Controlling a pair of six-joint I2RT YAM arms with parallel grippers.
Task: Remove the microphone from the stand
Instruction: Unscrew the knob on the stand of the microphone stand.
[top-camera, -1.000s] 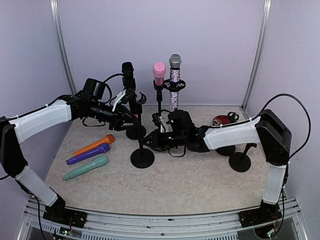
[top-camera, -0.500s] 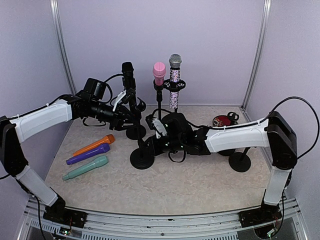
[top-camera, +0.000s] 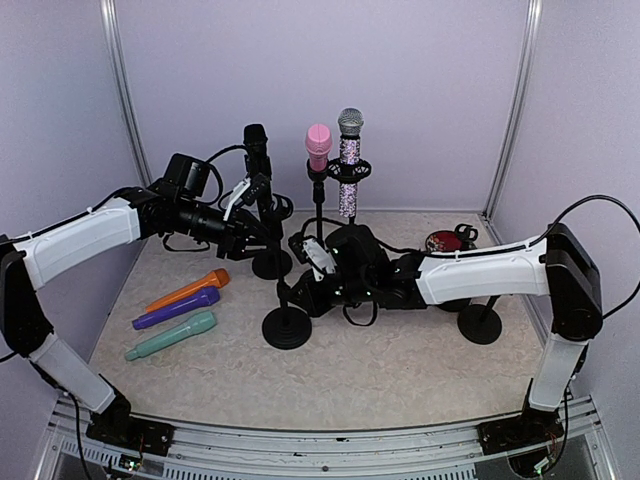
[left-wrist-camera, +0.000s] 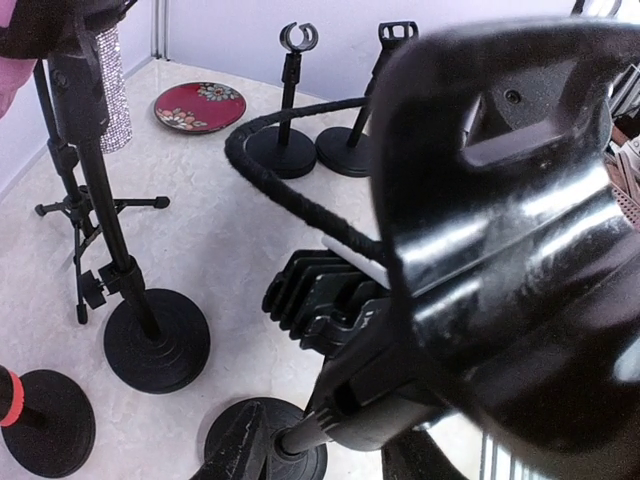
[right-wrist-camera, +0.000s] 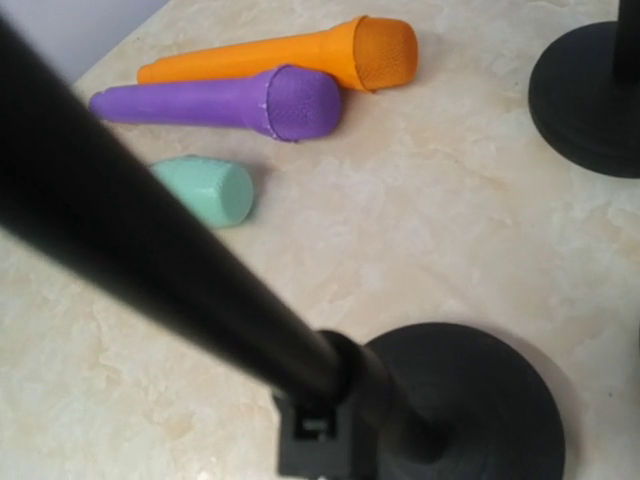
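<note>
1. Black microphone (top-camera: 256, 140) stands upright in its stand (top-camera: 271, 264), left of centre on the worktop (top-camera: 380, 380), seen from above. The left pincer (top-camera: 262, 203) sits at the upper pole of a front stand; whether its jaws are clamped cannot be told. The right pincer (top-camera: 297, 293) is lower on the same pole, its grip likewise hidden. A pink microphone (top-camera: 318, 145) and a sparkly microphone (top-camera: 349, 150) stand upright behind. An orange microphone (top-camera: 190, 290), a purple microphone (top-camera: 178, 308) and a green microphone (top-camera: 172, 335) lie side by side at left
2. Left wrist view: a glossy black shape, too close to identify, fills the right side. Beyond it are a red plate (left-wrist-camera: 200, 107) and two empty stands (left-wrist-camera: 283, 150), with the sparkly microphone (left-wrist-camera: 112, 95) at upper left. The jaws cannot be made out
3. Right wrist view: the front stand (right-wrist-camera: 470, 400) runs its pole diagonally down to a round base. The orange microphone (right-wrist-camera: 290, 58), purple microphone (right-wrist-camera: 220, 103) and green microphone (right-wrist-camera: 205, 190) lie beyond. No fingers show
</note>
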